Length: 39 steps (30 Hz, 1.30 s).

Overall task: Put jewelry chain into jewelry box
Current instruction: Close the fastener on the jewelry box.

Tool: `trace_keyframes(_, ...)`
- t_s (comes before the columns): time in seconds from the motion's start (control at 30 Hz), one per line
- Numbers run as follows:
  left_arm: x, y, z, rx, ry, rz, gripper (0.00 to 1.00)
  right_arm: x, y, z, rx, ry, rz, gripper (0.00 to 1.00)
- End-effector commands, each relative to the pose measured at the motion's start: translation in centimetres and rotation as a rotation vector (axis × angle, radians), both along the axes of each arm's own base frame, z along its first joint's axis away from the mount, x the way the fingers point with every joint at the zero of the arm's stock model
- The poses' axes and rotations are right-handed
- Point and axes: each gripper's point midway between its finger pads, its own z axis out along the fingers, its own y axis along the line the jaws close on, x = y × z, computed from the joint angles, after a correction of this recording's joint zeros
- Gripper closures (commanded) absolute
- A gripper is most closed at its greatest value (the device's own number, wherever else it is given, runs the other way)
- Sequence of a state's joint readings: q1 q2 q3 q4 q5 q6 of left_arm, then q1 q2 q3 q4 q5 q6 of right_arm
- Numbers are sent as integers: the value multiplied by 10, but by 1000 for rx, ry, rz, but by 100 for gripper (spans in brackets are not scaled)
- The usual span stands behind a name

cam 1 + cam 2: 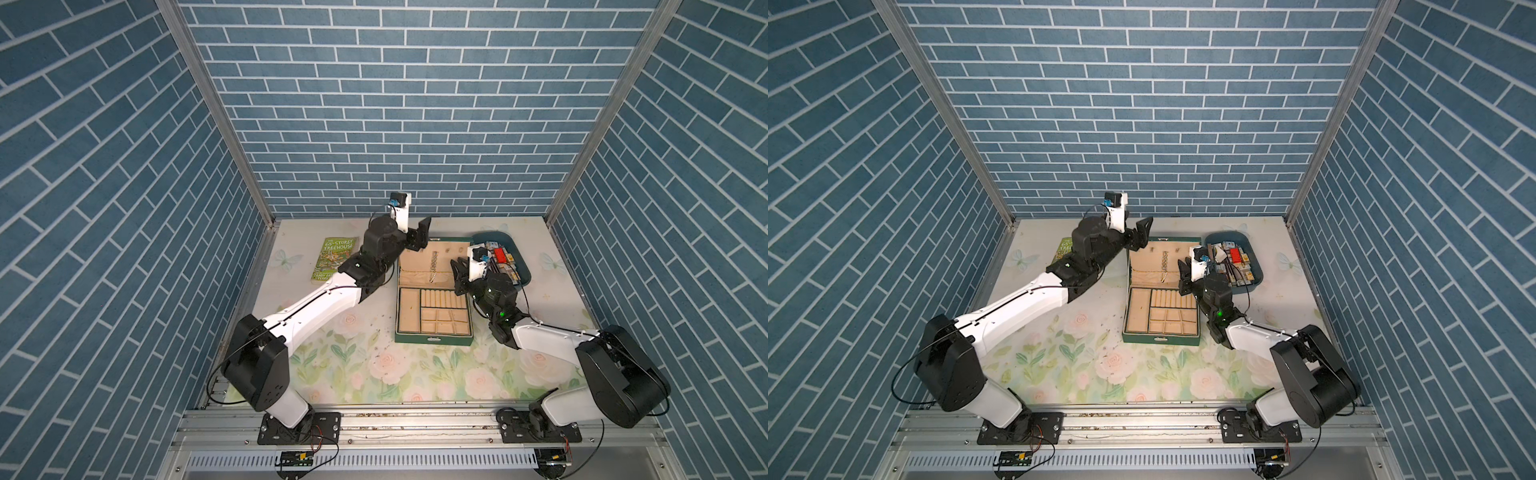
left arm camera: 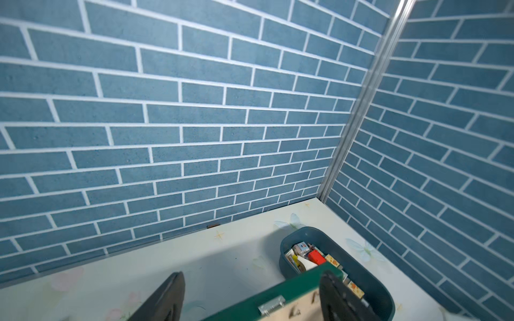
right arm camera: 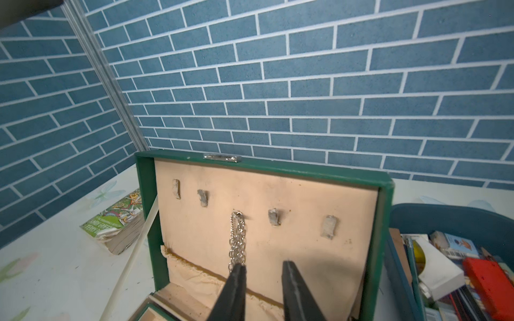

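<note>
book | cover reads "65-STOREY TREEHOUSE" | other print too small

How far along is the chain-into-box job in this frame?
Looks done: the jewelry chain hangs from a hook in the open lid of the jewelry box. In hand: nothing. The right gripper shows jaws apart and empty by the chain's lower end, and the left gripper is open at the lid's rim. Left: probably only backing both grippers away.

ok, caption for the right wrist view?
Chain hangs from a lid hook of the open green box; right claw open beside it.
</note>
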<state>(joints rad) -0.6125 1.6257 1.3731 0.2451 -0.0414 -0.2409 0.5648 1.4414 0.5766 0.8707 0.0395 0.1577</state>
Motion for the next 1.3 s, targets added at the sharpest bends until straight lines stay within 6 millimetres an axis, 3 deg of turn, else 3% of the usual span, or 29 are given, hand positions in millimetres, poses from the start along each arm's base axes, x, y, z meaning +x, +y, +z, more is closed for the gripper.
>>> trace_keyframes(0.0,26,0,-61,-13,252,-38,20,1,12,11,-68,-57,59,77)
trace_keyframes(0.2,78,-15,-85,-65,392,-100,21,11,26,11,-75,-65,95,79)
trace_keyframes(0.43,103,-44,-107,-76,465,-213,21,20,33,2,-84,-59,107,83)
trace_keyframes(1.27,106,-63,-136,-107,560,-346,27,42,42,-12,-92,-37,80,88)
